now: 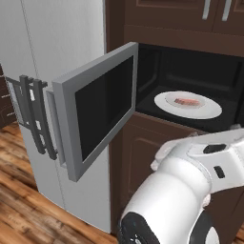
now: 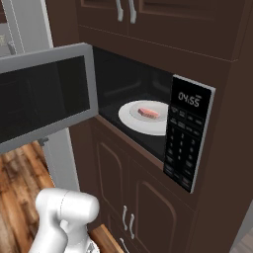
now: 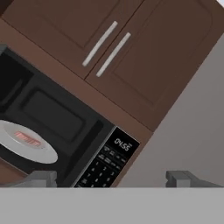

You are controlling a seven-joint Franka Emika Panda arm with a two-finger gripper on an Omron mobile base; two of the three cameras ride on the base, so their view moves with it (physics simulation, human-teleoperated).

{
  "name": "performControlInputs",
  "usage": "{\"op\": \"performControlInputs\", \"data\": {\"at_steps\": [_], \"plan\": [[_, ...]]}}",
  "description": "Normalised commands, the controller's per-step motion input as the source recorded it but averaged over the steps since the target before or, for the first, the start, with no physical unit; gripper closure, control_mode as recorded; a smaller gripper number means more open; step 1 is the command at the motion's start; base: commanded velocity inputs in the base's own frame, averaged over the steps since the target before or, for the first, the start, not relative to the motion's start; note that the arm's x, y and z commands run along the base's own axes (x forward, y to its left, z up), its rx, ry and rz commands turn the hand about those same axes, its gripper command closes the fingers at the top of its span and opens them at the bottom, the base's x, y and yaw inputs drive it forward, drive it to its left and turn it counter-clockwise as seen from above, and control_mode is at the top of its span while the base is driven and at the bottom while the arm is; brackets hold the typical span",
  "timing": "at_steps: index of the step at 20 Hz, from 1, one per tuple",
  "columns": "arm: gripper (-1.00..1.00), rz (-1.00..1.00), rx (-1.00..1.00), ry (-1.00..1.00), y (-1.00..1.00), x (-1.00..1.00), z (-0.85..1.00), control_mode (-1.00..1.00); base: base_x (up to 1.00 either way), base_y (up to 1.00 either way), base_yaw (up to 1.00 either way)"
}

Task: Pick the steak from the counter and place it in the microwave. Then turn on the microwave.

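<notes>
My claw (image 3: 111,178) stands wide apart, one fingertip (image 3: 41,178) low beside the microwave (image 3: 65,127), the other (image 3: 183,178) well off to the far side against a plain grey wall (image 3: 192,127). The microwave cavity is open and dark. Inside it lies a white plate (image 3: 30,148), and the steak (image 3: 27,138) sits on the plate's middle. The keypad (image 3: 103,166) runs along the microwave's edge nearest the wall, with a lit display (image 3: 122,144) at its upper end. Above the microwave hang two brown cabinet doors (image 3: 131,48), their two silver handles (image 3: 107,48) side by side.
</notes>
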Motion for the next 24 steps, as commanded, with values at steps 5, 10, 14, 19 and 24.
{"op": "performControlInputs", "data": {"at_steps": [5,10,14,19,24], "plan": [[-1.0,0.08,0.01,-0.07,0.33,-0.33,0.0,-1.0,0.0,0.0,0.0],[-1.0,0.04,0.01,-0.06,0.37,-0.2,0.0,-1.0,0.0,0.0,0.0],[-1.0,0.02,0.02,-0.06,0.29,-0.08,0.0,-1.0,0.0,0.0,0.0],[-1.0,0.0,0.05,-0.09,0.19,0.0,-0.01,-1.0,0.0,0.0,0.0],[-1.0,0.0,0.07,-0.15,0.19,0.0,-0.06,-1.0,0.0,0.0,0.0]]}}
